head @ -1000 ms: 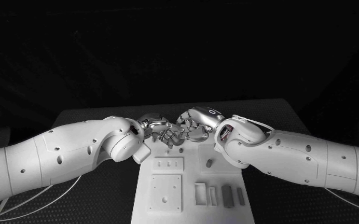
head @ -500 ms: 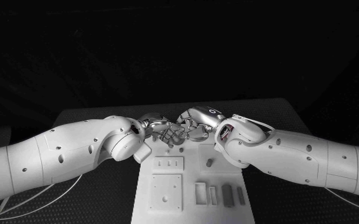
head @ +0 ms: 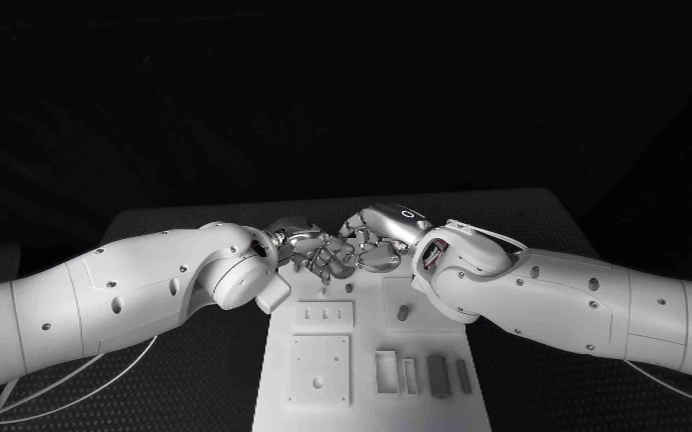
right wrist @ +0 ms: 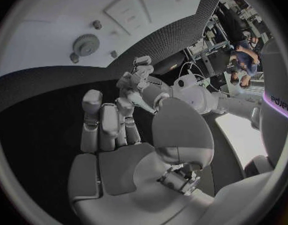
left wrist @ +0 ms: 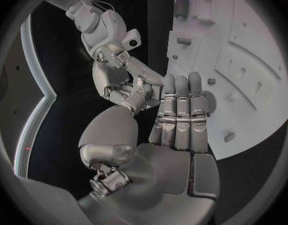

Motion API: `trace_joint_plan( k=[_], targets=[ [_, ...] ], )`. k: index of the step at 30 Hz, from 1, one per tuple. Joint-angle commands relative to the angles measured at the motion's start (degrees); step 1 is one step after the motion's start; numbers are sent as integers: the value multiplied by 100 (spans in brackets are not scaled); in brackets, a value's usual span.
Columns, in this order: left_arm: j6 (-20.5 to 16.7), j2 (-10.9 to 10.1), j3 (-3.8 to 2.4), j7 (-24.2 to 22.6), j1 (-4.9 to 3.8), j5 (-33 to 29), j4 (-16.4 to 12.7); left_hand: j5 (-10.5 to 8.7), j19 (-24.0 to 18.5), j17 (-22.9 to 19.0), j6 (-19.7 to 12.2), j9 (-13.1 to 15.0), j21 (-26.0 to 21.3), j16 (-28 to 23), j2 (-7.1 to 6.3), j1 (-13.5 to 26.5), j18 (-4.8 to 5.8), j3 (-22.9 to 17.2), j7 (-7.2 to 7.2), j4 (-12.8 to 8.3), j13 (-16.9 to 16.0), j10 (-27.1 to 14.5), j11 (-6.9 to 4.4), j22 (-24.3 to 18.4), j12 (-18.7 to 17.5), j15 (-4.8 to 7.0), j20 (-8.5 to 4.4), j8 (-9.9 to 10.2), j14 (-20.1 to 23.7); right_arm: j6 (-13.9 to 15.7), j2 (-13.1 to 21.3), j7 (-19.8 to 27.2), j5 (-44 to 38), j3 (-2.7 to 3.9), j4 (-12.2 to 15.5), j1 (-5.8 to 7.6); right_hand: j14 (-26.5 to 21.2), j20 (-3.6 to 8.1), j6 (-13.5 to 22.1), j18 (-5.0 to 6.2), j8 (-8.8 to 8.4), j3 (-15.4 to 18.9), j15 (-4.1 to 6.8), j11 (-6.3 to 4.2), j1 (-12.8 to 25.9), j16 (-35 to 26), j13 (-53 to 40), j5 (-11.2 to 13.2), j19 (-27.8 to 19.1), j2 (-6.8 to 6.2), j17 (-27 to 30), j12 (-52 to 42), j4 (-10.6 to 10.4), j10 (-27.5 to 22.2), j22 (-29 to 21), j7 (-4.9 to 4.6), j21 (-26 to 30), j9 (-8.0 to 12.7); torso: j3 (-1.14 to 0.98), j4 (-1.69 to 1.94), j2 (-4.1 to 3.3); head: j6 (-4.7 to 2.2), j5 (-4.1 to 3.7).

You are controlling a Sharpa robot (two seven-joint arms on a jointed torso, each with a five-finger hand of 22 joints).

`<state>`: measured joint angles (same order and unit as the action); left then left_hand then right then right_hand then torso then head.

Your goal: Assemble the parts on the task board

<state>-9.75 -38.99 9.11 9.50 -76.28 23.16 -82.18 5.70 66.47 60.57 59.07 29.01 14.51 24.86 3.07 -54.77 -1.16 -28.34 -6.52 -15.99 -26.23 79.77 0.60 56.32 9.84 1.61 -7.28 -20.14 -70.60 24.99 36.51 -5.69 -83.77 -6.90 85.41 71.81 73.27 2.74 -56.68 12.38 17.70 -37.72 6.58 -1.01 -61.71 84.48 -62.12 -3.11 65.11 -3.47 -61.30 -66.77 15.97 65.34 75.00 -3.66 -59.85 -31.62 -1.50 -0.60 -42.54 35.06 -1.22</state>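
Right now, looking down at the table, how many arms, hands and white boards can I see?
White arms: 2 (left arm, right arm)
Silver hands: 2 (left hand, right hand)
White task board: 1
Total: 5

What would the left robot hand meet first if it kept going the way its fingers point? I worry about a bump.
Probably the white task board: the left robot hand points mostly down at it, fingertips already close to the right robot hand. Depth is unclear.
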Motion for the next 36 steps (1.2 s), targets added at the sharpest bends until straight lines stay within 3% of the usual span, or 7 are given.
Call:
trace_joint_plan(
  k=[1, 14, 17, 24, 29, 36],
  targets=[
    [131, 35, -25, -169, -17, -42, -51, 15, 52, 53, 193, 53, 44, 62, 74, -8, -81, -19, 133, -25, -87, 24, -26, 69, 67, 19, -7, -26, -29, -180, -24, 64, -55, -13, 3, -25, 17, 36, -356, 262, 125, -26, 40, -28, 24, 12, -7, -16, 16, 56, 7, 21, 2, 23, 63, -129, -22, -190, 5, 7, -2, 12, -1],
    [98, 34, -25, -180, -6, 31, -34, -15, 104, 210, 261, 298, 148, 305, 147, -11, -76, -43, 180, -33, -446, -48, -85, 355, 371, 82, -73, -65, -37, -265, -20, 88, 2, -14, -4, -31, -7, 36, -346, 262, 116, -25, 41, -27, 40, 0, -10, -15, 14, 28, 45, 29, 12, 16, 61, -131, -17, -193, 5, 1, -2, 25, 0],
    [65, 31, -25, -187, -4, 63, -26, -62, 114, 246, 266, 383, 174, 380, 177, -7, -77, -35, 190, -36, -541, -79, -99, 433, 463, 98, -89, -77, -32, -277, -14, 94, 78, -14, -3, -31, -77, 28, -230, 262, 37, -31, 34, -1, 76, -34, 3, -18, -4, -96, 125, 79, -4, -36, 55, -157, 1, -168, 3, 0, -1, 28, 2],
    [53, 18, -25, -188, -3, 96, -5, -104, 124, 296, 271, 566, 227, 545, 210, -10, -78, -29, 209, -42, -716, -153, -124, 594, 653, 125, -118, -98, -3, -308, 20, 121, 130, -14, 3, -31, -554, -37, 336, 262, -318, -21, -149, 201, 134, -232, 41, -14, -166, -562, 584, 241, -5, -312, 27, -377, 119, -28, 1, -2, -2, 38, 7],
    [64, 5, -25, -179, 0, 117, 9, -128, 117, 301, 265, 624, 236, 589, 217, -11, -78, -29, 211, -43, -765, -184, -128, 646, 706, 129, -123, -94, 13, -248, 65, 146, 177, -15, 3, -31, -645, -96, 525, 262, -429, 42, -216, 272, 152, -261, 36, -14, -225, -670, 580, 257, -40, -425, 16, -453, 164, 18, -4, -4, 0, 35, 11],
    [98, -18, -25, -158, 1, 149, 36, -141, 118, 302, 268, 666, 243, 622, 223, -13, -79, -30, 215, -44, -798, -200, -132, 682, 745, 133, -127, -93, 19, -157, 195, 372, 507, -15, 51, -35, -695, -129, 648, 262, -502, 67, -265, 323, 155, -268, 42, -14, -250, -728, 575, 261, -104, -491, 11, -504, 188, 57, -5, -3, -4, 29, 23]
  ],
)
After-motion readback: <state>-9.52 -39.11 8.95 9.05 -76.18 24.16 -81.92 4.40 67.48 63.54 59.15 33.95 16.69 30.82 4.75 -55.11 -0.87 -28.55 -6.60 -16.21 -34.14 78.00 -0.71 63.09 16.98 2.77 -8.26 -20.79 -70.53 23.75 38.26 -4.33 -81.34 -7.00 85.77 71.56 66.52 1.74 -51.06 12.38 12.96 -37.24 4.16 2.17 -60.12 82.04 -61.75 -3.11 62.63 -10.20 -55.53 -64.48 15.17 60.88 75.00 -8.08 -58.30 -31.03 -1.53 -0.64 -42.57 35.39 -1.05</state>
